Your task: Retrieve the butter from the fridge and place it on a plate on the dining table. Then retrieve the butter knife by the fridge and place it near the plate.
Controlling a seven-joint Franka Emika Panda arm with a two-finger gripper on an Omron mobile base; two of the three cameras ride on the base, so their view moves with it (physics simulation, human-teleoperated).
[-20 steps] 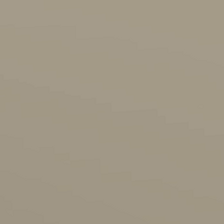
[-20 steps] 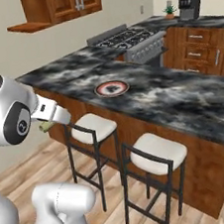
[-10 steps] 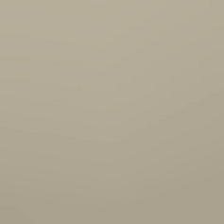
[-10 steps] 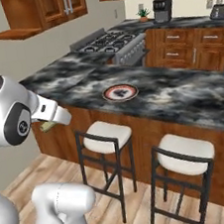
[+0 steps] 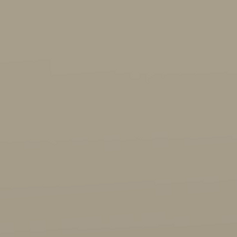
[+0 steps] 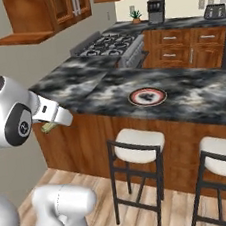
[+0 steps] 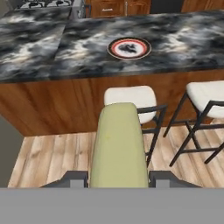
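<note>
Your gripper (image 7: 118,180) was closed on the butter (image 7: 118,146) — the pale yellow-olive stick stood lengthwise between the two dark finger tips (image 7: 75,178), one tip pressed to each long side, and reached forward from the hand. In the right base view the same stick (image 6: 48,127) showed as a small yellowish end just under the white hand, beside the near corner of the dining table (image 6: 194,99).

Ahead of your hand, across a strip of wood floor (image 7: 52,153), stood the table's brown wood panel (image 7: 57,103) with its black, grey-veined marble top (image 7: 183,41) above. The plate (image 7: 129,47) lay flat on that top, straight ahead of the butter and well apart from it: dark edge, red ring, pale centre with a dark pattern. In the right base view the plate (image 6: 147,96) sat near the table's front edge.

Between your hand and the panel stood two stools with white seats and dark frames — one (image 7: 130,98) directly beyond the butter's far end, the other (image 7: 206,97) off to its right. A stove (image 6: 107,45) stood behind the table, well beyond the plate.
</note>
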